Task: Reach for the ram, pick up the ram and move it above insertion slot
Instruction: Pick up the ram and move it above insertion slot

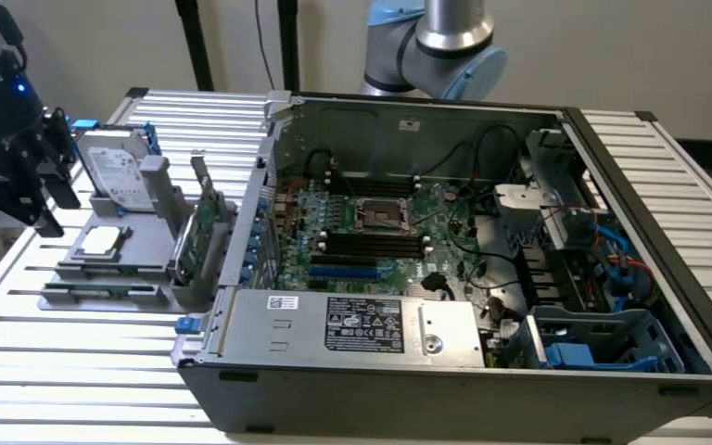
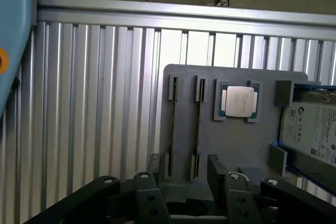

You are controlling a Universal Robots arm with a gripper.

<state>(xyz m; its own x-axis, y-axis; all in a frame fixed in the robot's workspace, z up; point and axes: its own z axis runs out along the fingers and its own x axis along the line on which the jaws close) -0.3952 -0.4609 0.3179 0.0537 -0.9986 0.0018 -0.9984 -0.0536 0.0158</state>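
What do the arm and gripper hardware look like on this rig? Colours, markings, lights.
The arm is a silver-grey tube with light blue joint caps. The gripper is black, and its linked fingers carry round silver pivot pins. A small blue light glows on the dark wrist housing. In the wrist view, a light blue cap bears an orange dot.

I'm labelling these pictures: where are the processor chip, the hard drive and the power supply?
processor chip (image 2: 239,100), wrist view, middle of its metal lid.
hard drive (image 1: 116,171), exterior view, its white label.
power supply (image 1: 366,326), exterior view, its black sticker.
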